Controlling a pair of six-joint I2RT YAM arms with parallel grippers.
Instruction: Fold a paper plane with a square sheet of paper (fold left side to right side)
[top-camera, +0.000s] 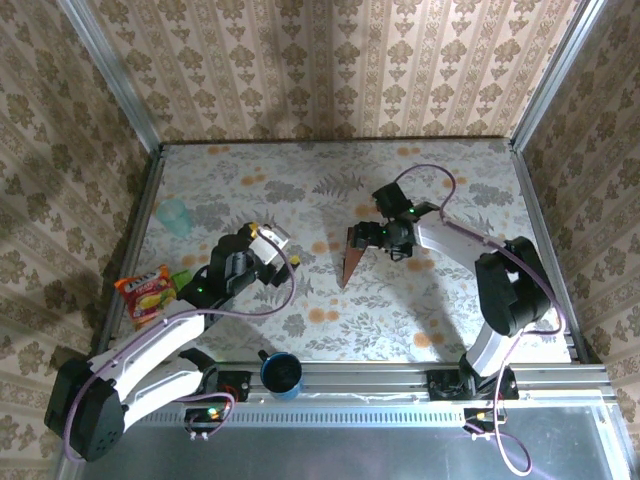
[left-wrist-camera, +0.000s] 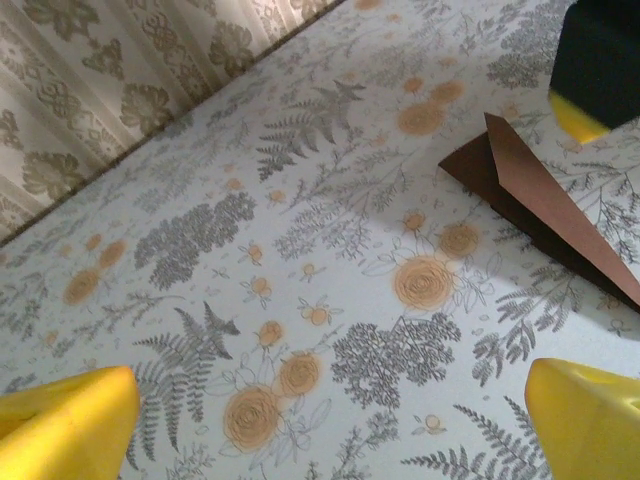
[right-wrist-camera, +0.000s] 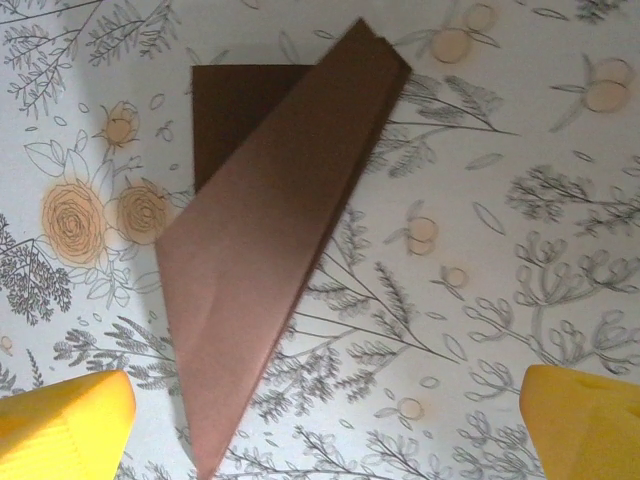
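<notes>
Paper plane (top-camera: 350, 258) is lying mid-surface (top-camera: 450, 190), long axis running twelve to six, nose at six. Right fingers (right-wrist-camera: 585, 425) are hovering spread apart over its tail. Left fingers (left-wrist-camera: 60, 430), equally spread, are waiting farther off at nine o'clock.

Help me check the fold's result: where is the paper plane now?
In the top view the paper plane lies near the table's middle, just left of the open right gripper, its tip pointing toward the arm bases.

snack packet (top-camera: 146, 295), blue cup (top-camera: 282, 372)
</notes>
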